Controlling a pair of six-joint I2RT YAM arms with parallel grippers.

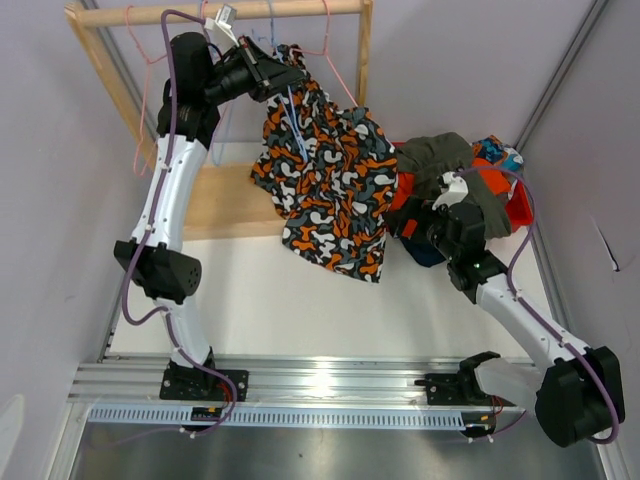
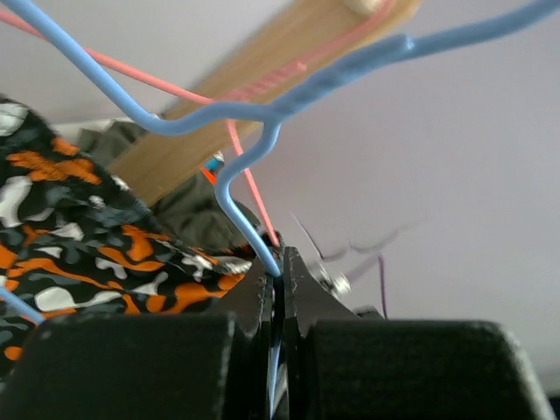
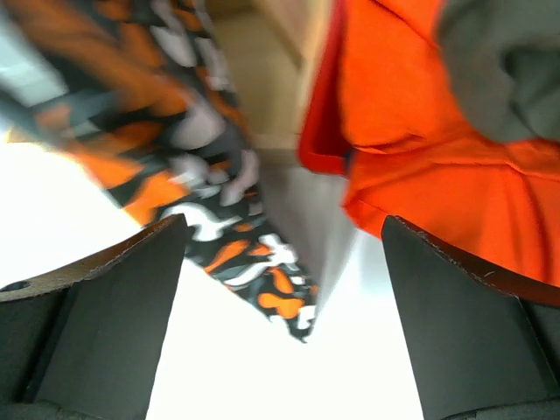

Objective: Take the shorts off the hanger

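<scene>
The left claw [image 2: 282,287] is clamped together on the wire of the blue hanger [image 2: 332,77], under the wooden rail [image 1: 250,12]; the blotch-print shorts [image 1: 330,190] are hung from this hanger and are draped down toward the tabletop [image 1: 250,290]; the right claw [image 3: 284,289] is held wide apart and nothing is gripped in it; it is placed just beside a pile at the far right, where olive shorts [image 1: 440,155] are laid over bright orange shorts [image 3: 437,157].
</scene>
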